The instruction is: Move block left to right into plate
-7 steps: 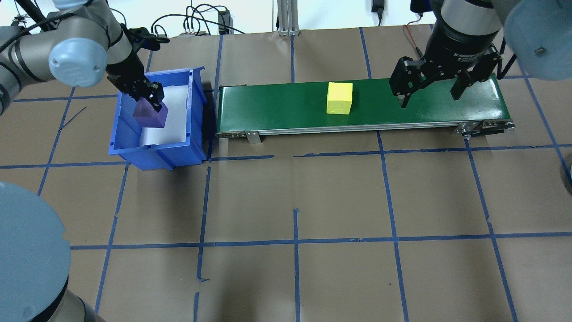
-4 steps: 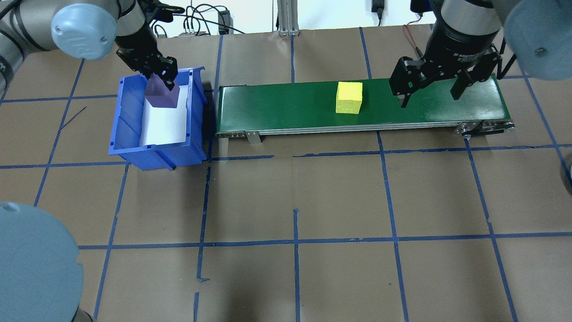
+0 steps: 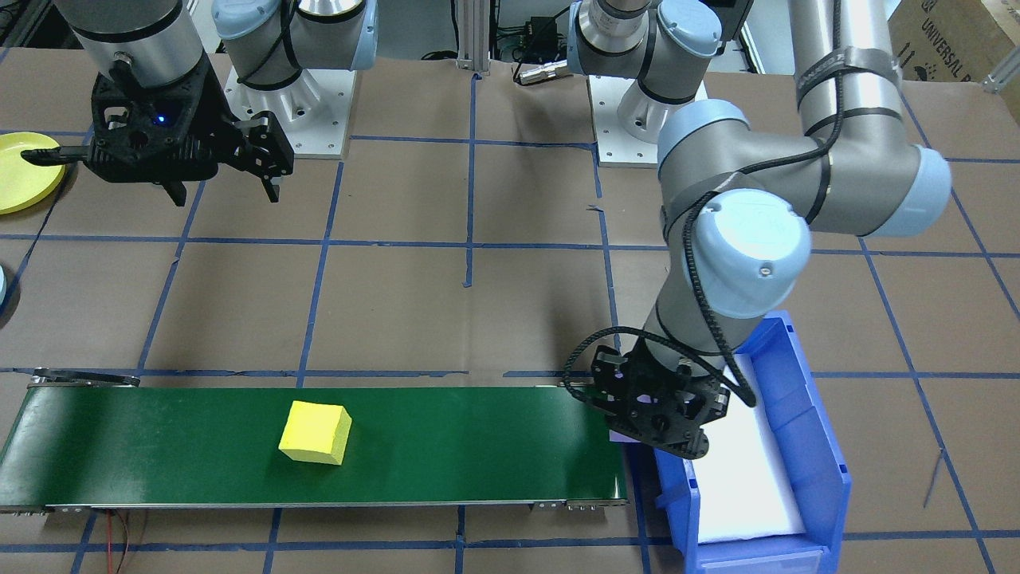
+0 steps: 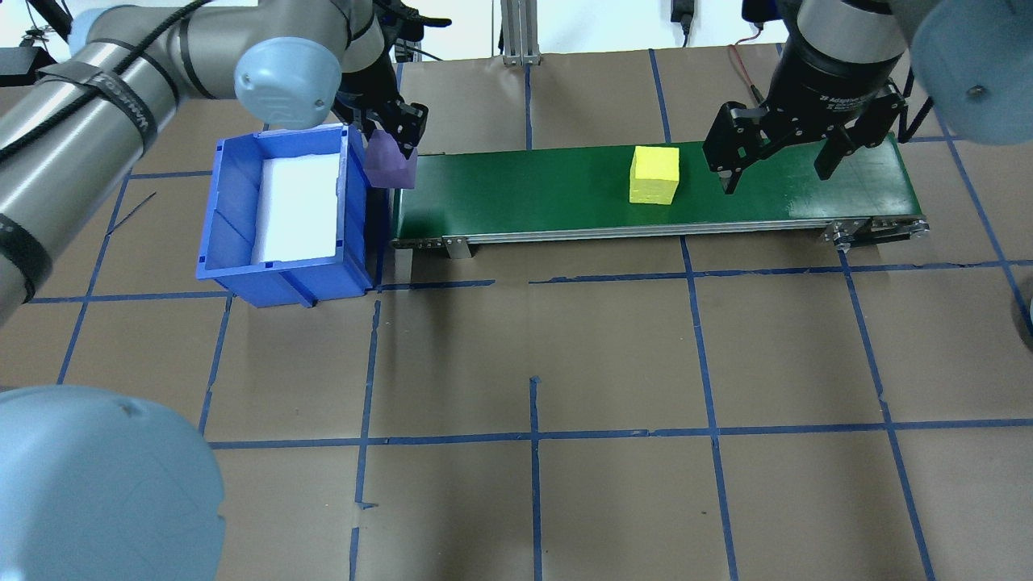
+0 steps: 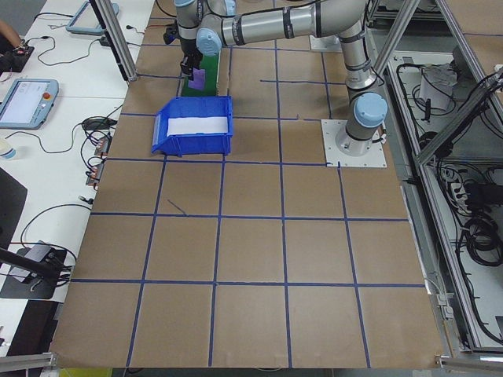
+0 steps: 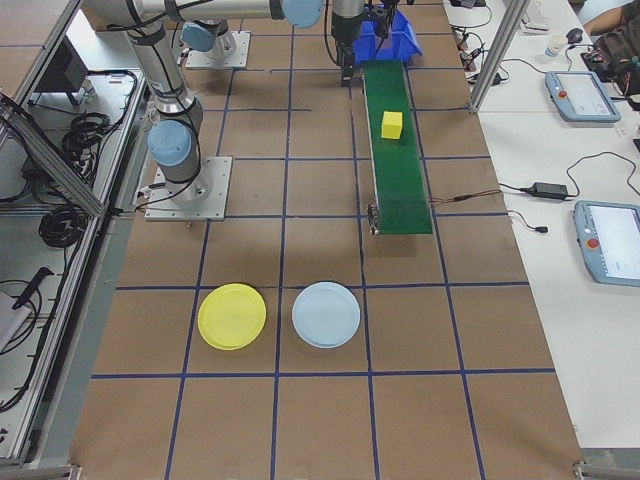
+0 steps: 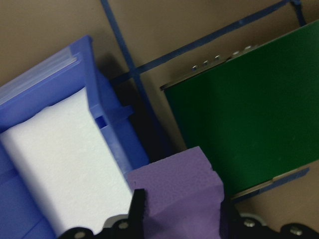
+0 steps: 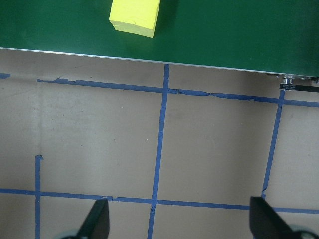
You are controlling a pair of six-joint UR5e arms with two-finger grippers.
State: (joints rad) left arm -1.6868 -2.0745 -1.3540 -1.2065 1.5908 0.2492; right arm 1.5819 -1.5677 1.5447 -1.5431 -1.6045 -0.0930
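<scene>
My left gripper [image 4: 393, 139] is shut on a purple block [image 4: 390, 164] and holds it in the air between the blue bin's right wall and the left end of the green conveyor belt [image 4: 524, 194]. The left wrist view shows the purple block [image 7: 177, 196] clamped between the jaws. A yellow block [image 4: 654, 174] rides on the belt, just left of my right gripper [image 4: 776, 169], which hangs open and empty over the belt's right part. A yellow plate [image 6: 232, 316] and a light blue plate [image 6: 326, 314] lie on the table past the belt's right end.
The blue bin [image 4: 230, 210] with a white foam liner stands at the belt's left end. The table is brown paper with a blue tape grid. In the front-facing view the yellow plate [image 3: 20, 171] lies beside the right arm.
My left gripper lifted the purple block out of the bin and carried it right to the belt's left end. The yellow block travelled right along the belt. The right gripper stayed put.
</scene>
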